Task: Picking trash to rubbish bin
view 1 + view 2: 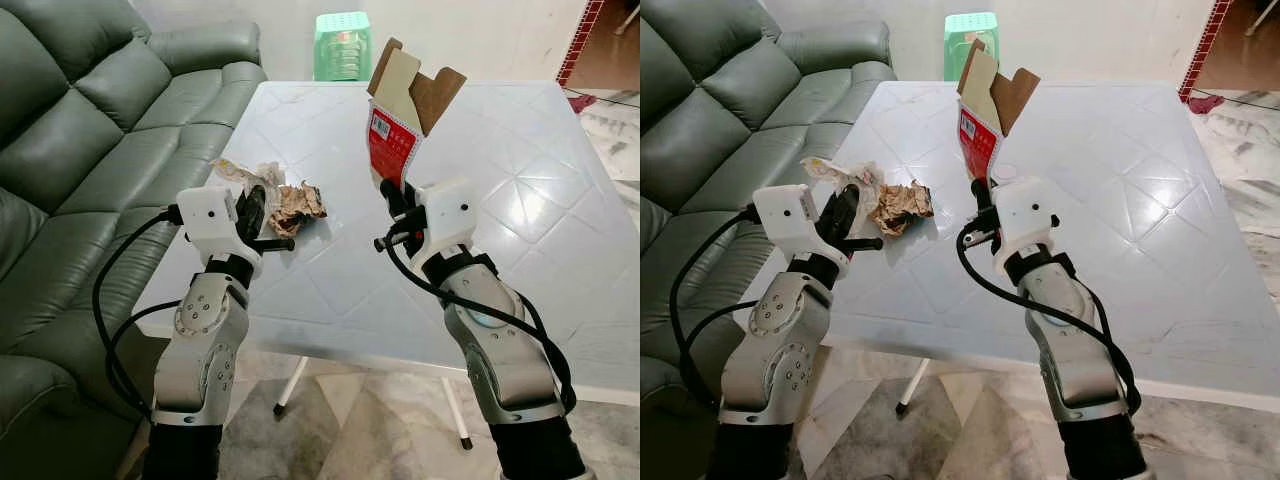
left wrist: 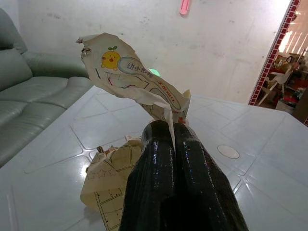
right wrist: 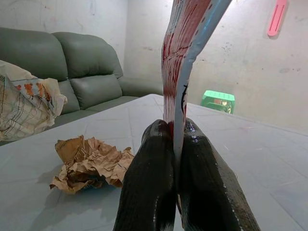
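My right gripper (image 1: pixel 392 195) is shut on the lower edge of a flattened red and white carton (image 1: pixel 400 112), held upright above the white table (image 1: pixel 540 250); the carton (image 3: pixel 185 53) rises from between the black fingers (image 3: pixel 154 187). My left gripper (image 1: pixel 256 203) is shut on a printed paper wrapper (image 2: pixel 134 77) with a yellow chick picture, lifted just over the table's left edge. A crumpled brown paper ball (image 1: pixel 300 207) lies on the table between the two grippers, also the brown paper ball (image 3: pixel 91 163) near the left fingers.
A green leather sofa (image 1: pixel 90 150) runs along the table's left side. A green plastic stool (image 1: pixel 343 45) stands beyond the far edge. Tiled floor (image 1: pixel 340 420) lies below the near edge, and a red-framed doorway (image 2: pixel 279 53) opens at the far right.
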`<state>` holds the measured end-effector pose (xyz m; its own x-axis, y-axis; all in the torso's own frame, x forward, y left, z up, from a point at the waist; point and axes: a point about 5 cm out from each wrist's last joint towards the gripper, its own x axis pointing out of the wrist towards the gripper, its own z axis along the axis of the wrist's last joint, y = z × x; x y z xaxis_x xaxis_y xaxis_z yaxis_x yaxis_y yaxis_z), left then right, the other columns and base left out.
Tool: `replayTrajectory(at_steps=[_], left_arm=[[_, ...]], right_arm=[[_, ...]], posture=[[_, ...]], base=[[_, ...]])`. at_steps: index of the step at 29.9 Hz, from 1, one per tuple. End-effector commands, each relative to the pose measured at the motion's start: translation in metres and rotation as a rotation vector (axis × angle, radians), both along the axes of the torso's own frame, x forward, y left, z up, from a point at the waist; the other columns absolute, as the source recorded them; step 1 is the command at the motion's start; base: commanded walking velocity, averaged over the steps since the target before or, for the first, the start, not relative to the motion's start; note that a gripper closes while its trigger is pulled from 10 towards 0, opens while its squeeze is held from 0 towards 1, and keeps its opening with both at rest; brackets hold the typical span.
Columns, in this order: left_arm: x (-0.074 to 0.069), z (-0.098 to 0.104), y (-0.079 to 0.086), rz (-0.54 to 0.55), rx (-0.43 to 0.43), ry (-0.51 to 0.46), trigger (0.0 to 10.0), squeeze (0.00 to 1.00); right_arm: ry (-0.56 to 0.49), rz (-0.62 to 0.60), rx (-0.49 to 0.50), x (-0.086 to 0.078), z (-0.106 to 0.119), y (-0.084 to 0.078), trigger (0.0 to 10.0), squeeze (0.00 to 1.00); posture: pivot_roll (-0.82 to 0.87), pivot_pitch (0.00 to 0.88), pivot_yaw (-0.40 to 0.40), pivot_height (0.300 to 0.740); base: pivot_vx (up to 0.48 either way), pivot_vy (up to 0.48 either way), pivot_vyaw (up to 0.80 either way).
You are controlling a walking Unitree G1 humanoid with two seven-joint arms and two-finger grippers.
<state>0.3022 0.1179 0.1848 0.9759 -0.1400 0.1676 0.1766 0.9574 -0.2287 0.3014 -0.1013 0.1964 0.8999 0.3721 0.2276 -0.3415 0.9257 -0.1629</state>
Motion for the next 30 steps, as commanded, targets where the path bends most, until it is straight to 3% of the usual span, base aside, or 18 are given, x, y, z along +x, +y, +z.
replayTrajectory(at_steps=[1,30], left_arm=[[0.0007,0.0010,-0.0008,-0.015,0.011,0.002,10.0,0.00],[0.0004,0.0001,-0.0028,-0.026,0.012,0.012,10.0,0.00]], right_arm=[[-0.002,-0.001,0.001,0.0007,0.0020,0.0008,10.0,0.00],[0.001,0.001,0.001,0.0007,0.0014,0.0008,10.0,0.00]], posture=[[-0.05,0.066,0.051,0.740],[-0.05,0.066,0.051,0.740]], base=[[0.000,0.000,0.00],[-0.022,0.000,0.00]])
